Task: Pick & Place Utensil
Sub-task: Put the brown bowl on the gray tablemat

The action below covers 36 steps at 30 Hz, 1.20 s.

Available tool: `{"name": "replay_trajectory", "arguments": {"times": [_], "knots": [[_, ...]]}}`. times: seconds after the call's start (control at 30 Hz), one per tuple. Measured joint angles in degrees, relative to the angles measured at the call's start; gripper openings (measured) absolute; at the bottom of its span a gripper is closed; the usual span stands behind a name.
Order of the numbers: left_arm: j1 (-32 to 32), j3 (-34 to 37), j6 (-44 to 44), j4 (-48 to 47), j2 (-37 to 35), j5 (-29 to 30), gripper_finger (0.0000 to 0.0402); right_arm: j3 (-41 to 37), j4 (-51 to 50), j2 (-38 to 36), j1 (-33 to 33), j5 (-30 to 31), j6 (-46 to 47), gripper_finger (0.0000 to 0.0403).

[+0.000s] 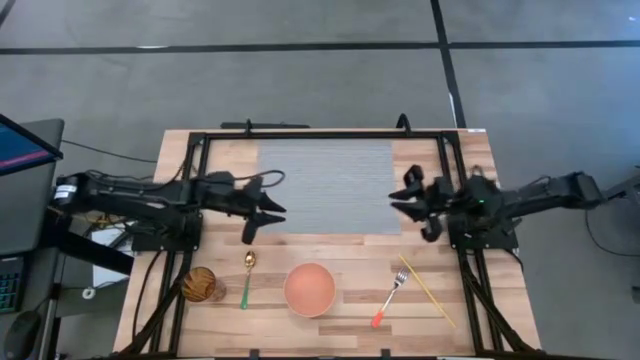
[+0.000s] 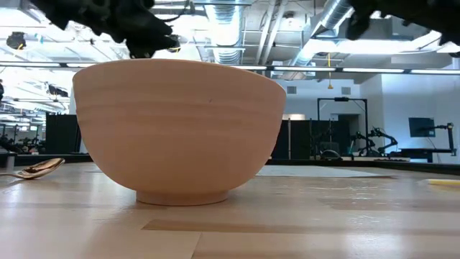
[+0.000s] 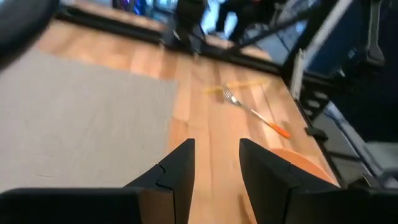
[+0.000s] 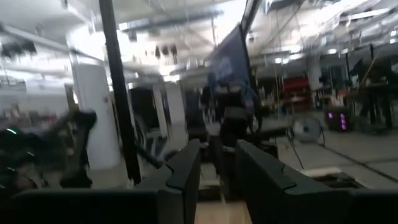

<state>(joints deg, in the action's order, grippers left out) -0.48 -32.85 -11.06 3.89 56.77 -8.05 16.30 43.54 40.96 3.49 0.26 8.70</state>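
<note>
the spoon (image 1: pixel 247 272) is laid on the near left tabletop (image 1: pixel 340 250), bowl end far and green handle near, between the cup (image 1: pixel 199 285) and the bowl (image 1: pixel 310 289). the left gripper (image 1: pixel 268 216) (released, holding nothing) is found just beyond its bowl end, so it is judged nearer. the fork (image 1: pixel 388 299) is left near right, under the idle, parted right gripper (image 1: pixel 408 203).

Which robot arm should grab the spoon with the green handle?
Probably the left. The left end effector hovers open just above the gold spoon with the green handle, on the same side of the wooden table. The right end effector is farther, nearer the orange-handled metal fork.
</note>
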Motion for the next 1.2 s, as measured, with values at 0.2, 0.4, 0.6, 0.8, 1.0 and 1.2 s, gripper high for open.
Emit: {"name": "replay_trajectory", "arguments": {"times": [0.2,0.4,0.6,0.8,1.0,1.2], "knots": [[-4.7,-6.0,0.1,0.0,11.7,-4.5,0.0127,5.9,-8.1,7.7,-1.3,0.1,0.5,0.0097],[-8.3,-8.3,-0.3,-0.1,19.5,-4.5,0.0127,12.1,-21.4,12.3,-2.4,-0.4,5.8,0.0097],[-10.9,-8.4,-5.9,0.1,24.8,-4.4,0.0127,14.9,-23.3,15.8,-2.7,-0.1,5.7,0.0097],[-13.5,-8.4,-8.7,5.6,30.3,-3.7,0.0127,15.3,-23.4,16.6,-3.3,-0.3,5.7,0.0097],[-13.5,-8.4,-8.6,6.1,31.8,-0.5,0.0127,15.3,-23.2,16.3,-3.2,-0.2,5.8,0.0097],[-13.7,-8.3,-11.2,6.6,31.1,0.9,0.0127,15.3,-23.5,16.5,-3.2,-0.3,5.8,0.0097]]}}
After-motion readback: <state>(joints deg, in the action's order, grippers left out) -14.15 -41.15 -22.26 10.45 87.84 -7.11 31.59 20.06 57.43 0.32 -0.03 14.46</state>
